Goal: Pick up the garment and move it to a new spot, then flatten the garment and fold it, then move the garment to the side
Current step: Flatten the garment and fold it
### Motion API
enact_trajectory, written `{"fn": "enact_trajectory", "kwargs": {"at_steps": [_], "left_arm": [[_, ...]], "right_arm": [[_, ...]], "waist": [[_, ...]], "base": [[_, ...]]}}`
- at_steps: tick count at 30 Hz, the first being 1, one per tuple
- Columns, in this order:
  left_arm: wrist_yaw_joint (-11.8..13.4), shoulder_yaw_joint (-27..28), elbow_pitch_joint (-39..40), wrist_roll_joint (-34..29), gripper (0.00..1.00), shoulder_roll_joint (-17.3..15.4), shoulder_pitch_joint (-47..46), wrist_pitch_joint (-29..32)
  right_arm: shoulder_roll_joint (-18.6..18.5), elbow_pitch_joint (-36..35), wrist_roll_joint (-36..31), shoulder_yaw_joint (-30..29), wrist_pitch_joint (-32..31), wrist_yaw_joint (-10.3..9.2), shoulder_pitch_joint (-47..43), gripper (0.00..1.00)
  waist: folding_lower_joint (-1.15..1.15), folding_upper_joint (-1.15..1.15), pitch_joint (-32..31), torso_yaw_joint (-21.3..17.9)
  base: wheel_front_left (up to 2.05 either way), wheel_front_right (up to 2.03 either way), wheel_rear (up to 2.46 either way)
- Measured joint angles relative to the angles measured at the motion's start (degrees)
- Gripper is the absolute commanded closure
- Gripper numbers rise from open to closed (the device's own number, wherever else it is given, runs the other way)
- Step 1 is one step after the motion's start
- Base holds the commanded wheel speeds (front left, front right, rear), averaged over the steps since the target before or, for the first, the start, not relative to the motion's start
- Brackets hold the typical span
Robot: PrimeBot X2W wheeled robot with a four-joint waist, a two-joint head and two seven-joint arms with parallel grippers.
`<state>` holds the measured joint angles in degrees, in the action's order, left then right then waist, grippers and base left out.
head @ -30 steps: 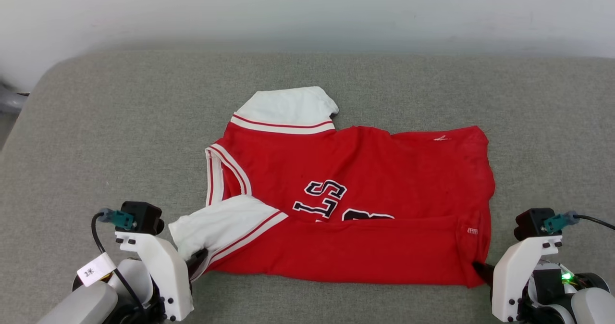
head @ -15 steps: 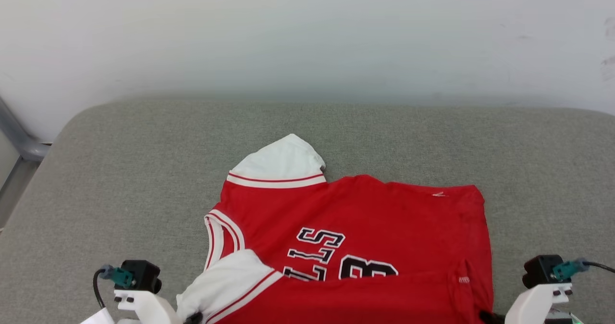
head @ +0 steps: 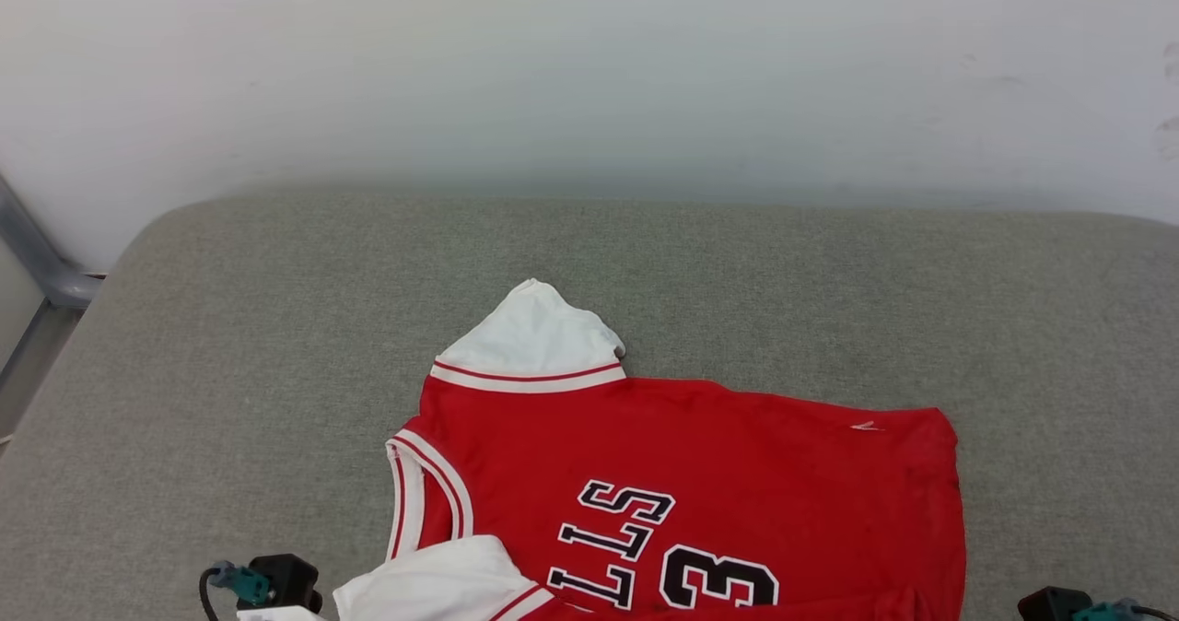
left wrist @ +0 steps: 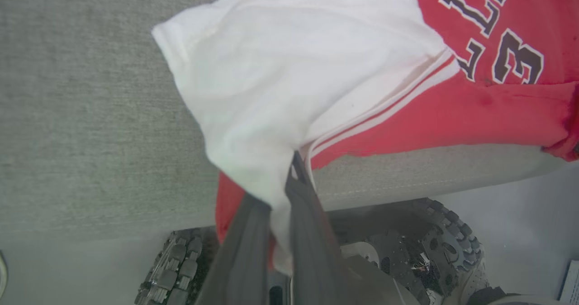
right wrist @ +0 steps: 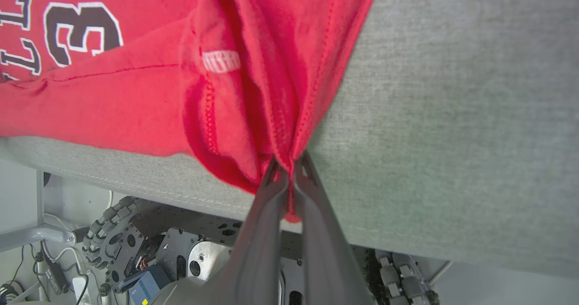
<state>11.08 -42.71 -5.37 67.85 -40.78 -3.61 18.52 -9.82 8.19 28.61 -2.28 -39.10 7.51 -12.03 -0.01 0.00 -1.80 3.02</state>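
The garment [head: 700, 474], a red jersey with white sleeves and black lettering with a "3", lies spread on the grey padded surface [head: 276, 326], its near part running off the head view's bottom. My left gripper [left wrist: 284, 189] is shut on the near white sleeve [left wrist: 289, 69], which hangs bunched from its fingers. My right gripper [right wrist: 289, 169] is shut on the red hem corner [right wrist: 267, 92], gathered into folds at the fingertips. Both held corners hang at the surface's front edge. The left wrist's black camera block [head: 276, 584] peeks in at the head view's lower left.
A white wall [head: 589, 68] stands behind the padded surface, with a grey metal post [head: 37, 271] at the far left. Below the front edge [left wrist: 407, 178] sits my wheeled base [right wrist: 117, 232]. Bare grey surface lies left, right and behind the garment.
The head camera has tilted upward. Both grippers have drawn the near edge back toward me; the folded flap has uncovered the "3", and the whole garment has slid nearer.
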Motion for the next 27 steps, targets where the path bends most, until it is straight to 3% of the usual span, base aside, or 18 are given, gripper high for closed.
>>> {"fn": "enact_trajectory", "kwargs": {"at_steps": [1,2,3,9,17,21,27], "left_arm": [[-0.22,0.08,-0.68,0.3,0.85,0.57,-0.14,-0.03],[-0.52,-0.05,-1.19,0.47,0.51,0.94,-0.26,0.07],[-0.59,-0.01,-1.75,0.33,0.0,1.27,-0.34,-0.3],[-0.59,1.7,-2.81,-0.9,0.0,1.08,-1.69,-3.66],[1.96,4.77,-1.11,-6.03,0.0,1.0,-4.85,-12.74],[3.11,6.42,-1.01,-8.82,0.0,2.43,-6.91,-18.44],[2.49,7.66,-2.69,-11.68,0.0,3.7,-11.32,-22.91]], "right_arm": [[0.09,0.47,-0.04,0.08,0.64,0.0,0.01,0.27],[0.11,0.88,-0.09,0.23,1.42,0.0,0.01,0.0],[0.21,0.98,-0.1,0.43,2.72,0.0,0.04,0.0],[0.52,0.4,-3.11,-0.32,12.79,0.0,0.99,0.0],[4.27,-5.03,-11.4,-4.0,27.63,0.0,4.36,0.0],[5.43,-8.59,-14.68,-3.94,31.53,0.0,5.75,0.0],[6.34,-13.23,-17.06,-3.34,33.04,0.0,6.93,0.0]], "waist": [[0.0,0.0,0.08,-0.1],[0.0,0.0,0.13,-0.18],[0.0,0.0,0.16,-0.26],[0.0,0.0,-0.21,-0.46],[0.01,0.0,-0.68,-0.33],[0.01,0.0,-0.35,-0.77],[0.01,0.0,1.22,-2.11]], "base": [[0.0,0.0,0.0],[0.0,0.0,0.0],[0.0,0.0,0.0],[0.0,0.0,0.0],[0.0,0.0,0.0],[0.0,0.0,0.0],[0.0,0.0,0.0]]}}
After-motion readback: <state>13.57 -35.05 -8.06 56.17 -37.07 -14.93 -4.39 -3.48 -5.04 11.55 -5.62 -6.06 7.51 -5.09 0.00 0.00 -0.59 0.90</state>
